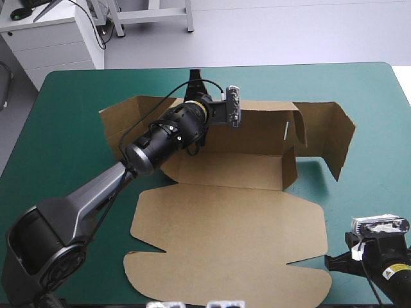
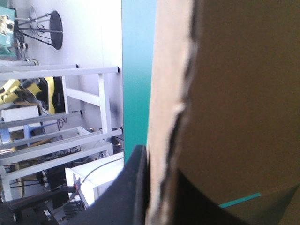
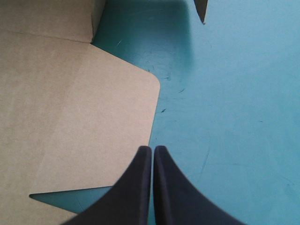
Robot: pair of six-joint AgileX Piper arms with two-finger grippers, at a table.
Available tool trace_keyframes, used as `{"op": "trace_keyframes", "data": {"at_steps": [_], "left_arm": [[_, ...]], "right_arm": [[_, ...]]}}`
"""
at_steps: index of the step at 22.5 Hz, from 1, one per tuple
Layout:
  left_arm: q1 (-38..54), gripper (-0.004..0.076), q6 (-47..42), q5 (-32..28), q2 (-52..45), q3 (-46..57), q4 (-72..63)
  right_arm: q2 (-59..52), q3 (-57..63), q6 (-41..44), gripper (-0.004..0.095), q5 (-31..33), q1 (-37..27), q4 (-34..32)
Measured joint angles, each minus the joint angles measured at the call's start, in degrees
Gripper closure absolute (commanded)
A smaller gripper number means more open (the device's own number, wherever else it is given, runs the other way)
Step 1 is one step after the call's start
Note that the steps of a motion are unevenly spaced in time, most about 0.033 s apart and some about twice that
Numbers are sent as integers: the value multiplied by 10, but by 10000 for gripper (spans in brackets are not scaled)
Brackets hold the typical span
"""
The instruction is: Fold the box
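High view shows the box [image 1: 231, 192] lying around the middle of the teal-green tabletop [image 1: 376, 212], a cut sheet of brown board only partly formed. Its long axis runs side to side, parallel to the tabletop's far edge. The lid [image 1: 231, 244] lies flat and points toward the near edge, while the far wall [image 1: 263, 125] stands raised along the back. A side flap [image 1: 331, 138] juts out at the right end, and another [image 1: 125, 115] at the left.

The left hand [image 1: 194, 78] reaches across the base to the top of the far wall. In the left wrist view one black finger [image 2: 133, 187] sits on the outer face of the board and the other shows dark on the inner face, so the hand is pinching the wall's edge. That grip probably serves to hold the wall upright, or to bend it along its crease, so that the end flaps can be tucked.

The right hand [image 3: 153, 150] hangs low over bare cover near the tabletop's near right corner, just beside the lid's rounded corner and not touching it. Its fingers are pressed together with nothing between them. It looks parked clear of the work, leaving the lid free.
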Motion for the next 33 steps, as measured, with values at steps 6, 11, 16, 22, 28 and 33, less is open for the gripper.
{"op": "trace_keyframes", "data": {"at_steps": [6, 11, 16, 22, 28, 33], "left_arm": [[-37, 731, -32, -2, -5, 2, 31], [-42, 731, -114, -15, -7, 52, 123], [-71, 731, -318, -21, -8, 126, 332], [-78, 731, -439, -25, -13, 171, 427], [-78, 731, -445, -26, -14, 198, 438], [-78, 731, -447, -26, -14, 198, 439]], "right_arm": [[0, 0, 0, 908, 0, 0, 0], [0, -1, -1, 908, 0, 0, 0], [12, -44, 2, 908, -15, 0, -3], [146, -153, 19, 908, -81, 0, -10], [343, -324, 21, 908, -116, 0, 32], [491, -474, 20, 908, -91, 0, 48]]}}
